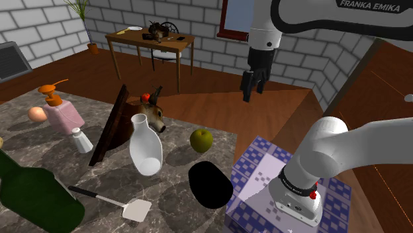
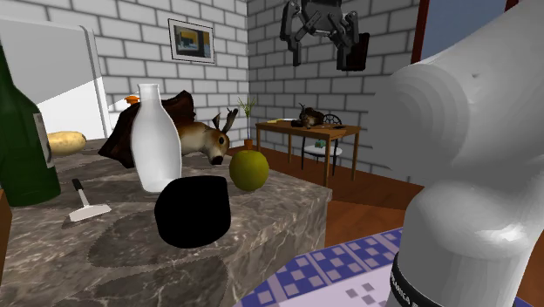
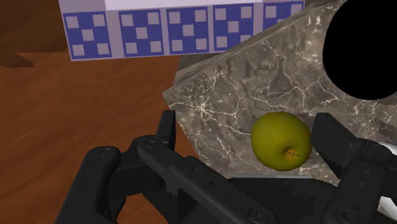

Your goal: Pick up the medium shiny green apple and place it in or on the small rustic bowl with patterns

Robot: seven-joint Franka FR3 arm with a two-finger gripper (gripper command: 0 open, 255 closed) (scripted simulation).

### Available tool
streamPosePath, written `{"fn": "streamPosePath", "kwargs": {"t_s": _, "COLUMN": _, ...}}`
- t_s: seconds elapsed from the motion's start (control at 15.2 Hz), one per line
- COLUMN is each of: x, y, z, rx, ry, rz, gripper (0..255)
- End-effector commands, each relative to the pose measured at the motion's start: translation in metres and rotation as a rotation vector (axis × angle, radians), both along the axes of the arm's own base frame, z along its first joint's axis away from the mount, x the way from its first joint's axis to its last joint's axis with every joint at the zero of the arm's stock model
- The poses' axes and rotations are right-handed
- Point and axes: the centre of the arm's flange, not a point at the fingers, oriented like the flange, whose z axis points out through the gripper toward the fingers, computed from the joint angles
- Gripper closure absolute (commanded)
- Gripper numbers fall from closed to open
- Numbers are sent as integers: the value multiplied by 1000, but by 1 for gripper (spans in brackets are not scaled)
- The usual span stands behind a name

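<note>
Apple [image 1: 201, 139] sits loose on the marble counter [image 2: 288, 196] near its edge and the black bowl [image 1: 210, 185], probably light, rigid, slick-skinned, so pinch across its widest middle; gripper [image 1: 250, 86] hangs well above, fingers spread.

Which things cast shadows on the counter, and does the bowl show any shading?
Shoulder view: vase and apple throw soft shadows on the counter; the bowl is flat black, no shading. Second exterior view: bowl likewise flat black, dim shadow beneath it. Wrist view: apple softly shaded, bowl flat black.
</note>
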Motion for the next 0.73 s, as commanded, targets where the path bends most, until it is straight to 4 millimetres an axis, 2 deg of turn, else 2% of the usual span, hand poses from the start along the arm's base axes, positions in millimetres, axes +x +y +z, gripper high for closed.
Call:
{"fn": "streamPosePath", "kwargs": {"t_s": 0.0, "x": 0, "y": 0, "z": 0, "rx": 0, "ry": 0, "rz": 0, "gripper": 0}}
{"fn": "streamPosePath", "kwargs": {"t_s": 0.66, "x": 68, "y": 65, "z": -81, "rx": 15, "ry": -53, "rz": -114, "gripper": 0}}
